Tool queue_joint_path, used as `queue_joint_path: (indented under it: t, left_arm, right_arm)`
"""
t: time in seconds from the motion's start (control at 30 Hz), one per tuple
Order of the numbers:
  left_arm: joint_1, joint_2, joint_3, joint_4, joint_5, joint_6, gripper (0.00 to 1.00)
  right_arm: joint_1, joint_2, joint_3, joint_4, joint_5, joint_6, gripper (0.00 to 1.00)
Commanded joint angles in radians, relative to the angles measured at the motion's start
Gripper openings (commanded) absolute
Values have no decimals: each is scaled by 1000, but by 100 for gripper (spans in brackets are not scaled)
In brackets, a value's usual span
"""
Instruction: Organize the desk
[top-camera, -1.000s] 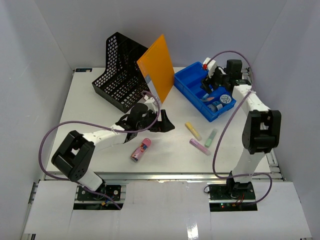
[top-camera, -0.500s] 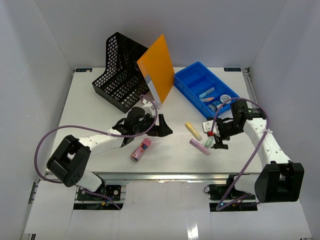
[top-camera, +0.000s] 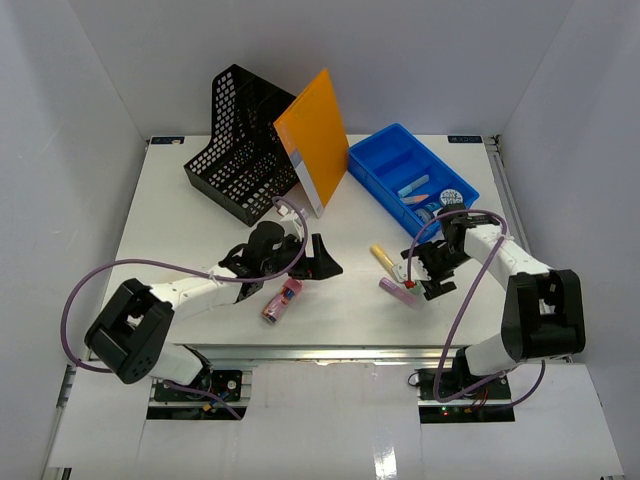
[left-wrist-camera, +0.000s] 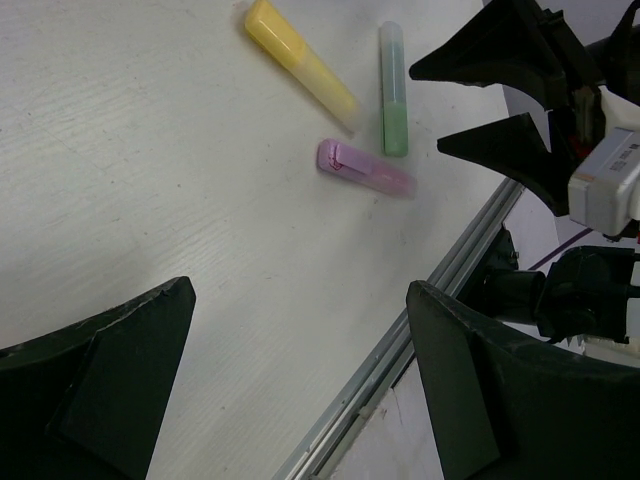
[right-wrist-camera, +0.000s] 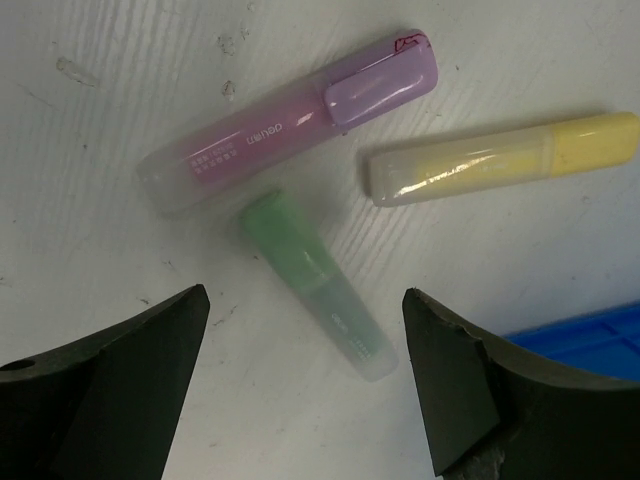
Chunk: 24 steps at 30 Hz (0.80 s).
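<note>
Desk (top-camera: 180, 220) fills the centre of the top view, rail along its lower edge.

Left of centre: left end effector (top-camera: 322, 259) hangs low over the desk, jaws spread, nothing between them. Pink stick (top-camera: 282, 299) lies just below it, untouched.

Right of centre: three highlighters lie loose and close together. Wrist view: purple (right-wrist-camera: 290, 120) upper left, yellow (right-wrist-camera: 500, 158) upper right, green (right-wrist-camera: 318, 288) in the middle, running toward lower right.

Right end effector (top-camera: 424, 276) sits over this cluster, released. Its fingers stand on either side of the green one and clear of it.

Upper right of the top view: blue tray (top-camera: 380, 190), some small items already inside.

Judgement: the step is picking the green highlighter for the tray. To do it well:
- Turn the wrist so the fingers close across the barrel; it lies at a slant to them now.
- Centre on mid-barrel.
- Drop straight down, since purple's clear end lies near green's upper end and could get nudged.
- Close firmly; a smooth round barrel may roll or squirt out.
</note>
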Motion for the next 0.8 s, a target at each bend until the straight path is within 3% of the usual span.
queue_joint_path:
  t: [0.0, 0.27, 0.47, 0.77]
  left_arm:
    - [-4, -65, -32, 17, 0, -19, 98]
    - [-5, -103, -81, 45, -2, -45, 98]
    - [-5, -102, -136, 134, 20, -117, 98]
    - [-3, -33, -170, 276, 67, -218, 98]
  right_arm:
    - [18, 78, 40, 79, 60, -91, 83]
    - [44, 183, 32, 120, 115, -70, 73]
    - [50, 206, 24, 128, 138, -51, 55]
    - [48, 192, 17, 113, 121, -30, 38]
